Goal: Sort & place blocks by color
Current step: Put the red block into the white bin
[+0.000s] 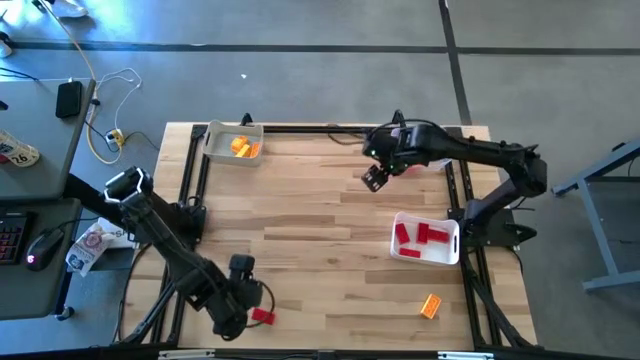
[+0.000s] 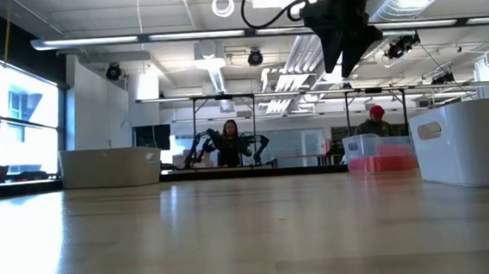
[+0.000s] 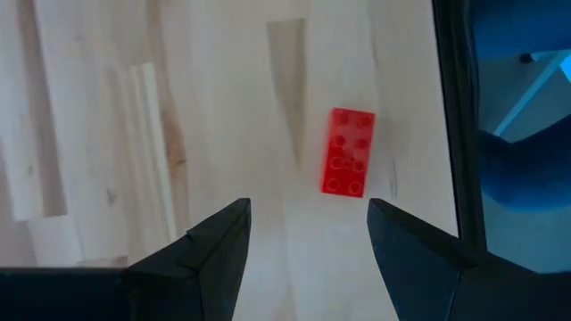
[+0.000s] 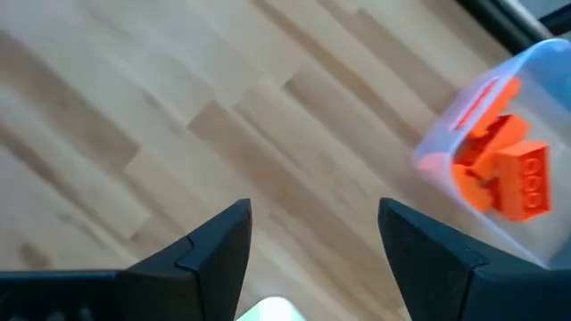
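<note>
Sorting nearly finished, judging by the table: only two blocks left loose on the wood. One red block point(image 1: 263, 316) at the near edge, just beside the left gripper point(image 1: 243, 300); one orange block point(image 1: 431, 306) near the right front corner, well apart from both arms. Other red blocks point(image 1: 420, 237) already in the white tray point(image 1: 449, 254) on the right side; yellow-orange blocks point(image 1: 242, 148) in the tray at the far left corner point(image 1: 215, 147).

Step in hand, most likely: picking the last red block. In the left wrist view, left gripper point(image 3: 308, 234) hovering above the block point(image 3: 348, 152), jaws wide apart and empty, block lying flat with studs up, a little off to one side of the gap. Next move calls for shifting sideways to centre over it, going down, then closing across the short side.

Right gripper point(image 1: 375, 178) up above the far middle of the table, fingers spread wide, nothing held; in its own view point(image 4: 310, 234) looking toward the tray with orange blocks point(image 4: 504, 169).

No brand or readable writing on blocks or trays.
</note>
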`<state>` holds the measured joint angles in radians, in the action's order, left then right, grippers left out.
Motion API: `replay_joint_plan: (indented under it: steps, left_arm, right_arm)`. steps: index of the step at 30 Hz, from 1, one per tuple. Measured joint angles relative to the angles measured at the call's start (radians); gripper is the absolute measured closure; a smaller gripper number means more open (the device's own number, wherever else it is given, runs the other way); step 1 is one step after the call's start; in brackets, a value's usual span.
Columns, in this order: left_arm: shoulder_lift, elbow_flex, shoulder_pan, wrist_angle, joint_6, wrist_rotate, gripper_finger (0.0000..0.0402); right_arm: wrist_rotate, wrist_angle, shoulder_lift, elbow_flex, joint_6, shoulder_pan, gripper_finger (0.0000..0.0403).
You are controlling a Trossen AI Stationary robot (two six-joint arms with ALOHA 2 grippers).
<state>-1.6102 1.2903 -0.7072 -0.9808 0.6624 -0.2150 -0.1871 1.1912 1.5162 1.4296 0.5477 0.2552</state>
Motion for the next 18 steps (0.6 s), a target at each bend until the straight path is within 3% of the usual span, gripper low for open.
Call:
replay_joint_plan:
  steps: [18]
  left_arm:
    - [-0.16, 0.0, -0.048, 0.158, -0.048, -0.025, 0.019]
  right_arm:
    - [-0.048, -0.008, 0.0, 0.0, 0.173, -0.232, 0.0172]
